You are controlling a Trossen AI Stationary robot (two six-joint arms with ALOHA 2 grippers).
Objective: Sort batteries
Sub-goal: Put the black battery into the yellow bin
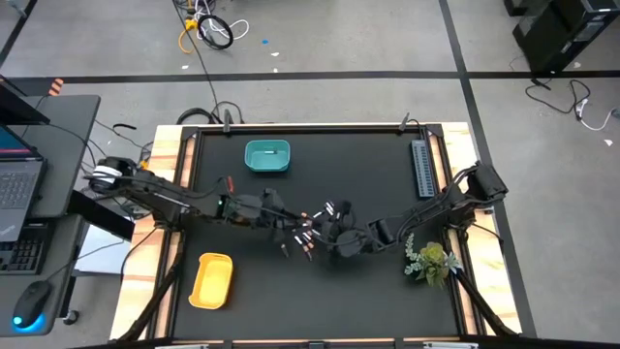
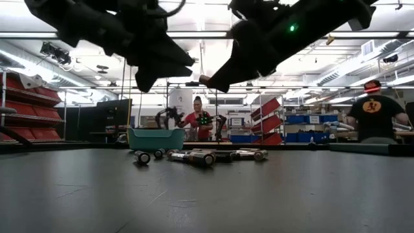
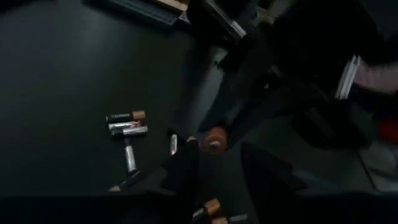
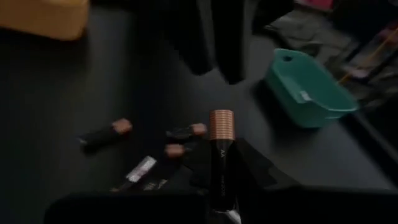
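Note:
Several small batteries (image 1: pixel 300 240) lie loose on the black mat near the table's middle, also seen in the low view (image 2: pixel 200 156). My right gripper (image 4: pixel 221 163) is shut on one dark battery with a copper end (image 4: pixel 221 124), held above the pile. My left gripper (image 3: pixel 217 168) stands open close beside it, its fingertips just short of that copper end (image 3: pixel 214 140), with nothing between them. More batteries (image 3: pixel 127 124) lie on the mat beyond it. My right gripper pinches the battery's dark body (image 4: pixel 221 177) between its two fingers. The battery lies along the fingers, and its copper end sticks out past the fingertips. The fingers slant down from the table's right side, and the battery is lifted clear of the mat.
A teal bin (image 1: pixel 267 156) stands at the far left of the mat and a yellow bin (image 1: pixel 212 279) at the near left. A grey ribbed strip (image 1: pixel 423 167) lies at the far right, a small plant (image 1: pixel 431 260) at the near right. People stand in the room behind.

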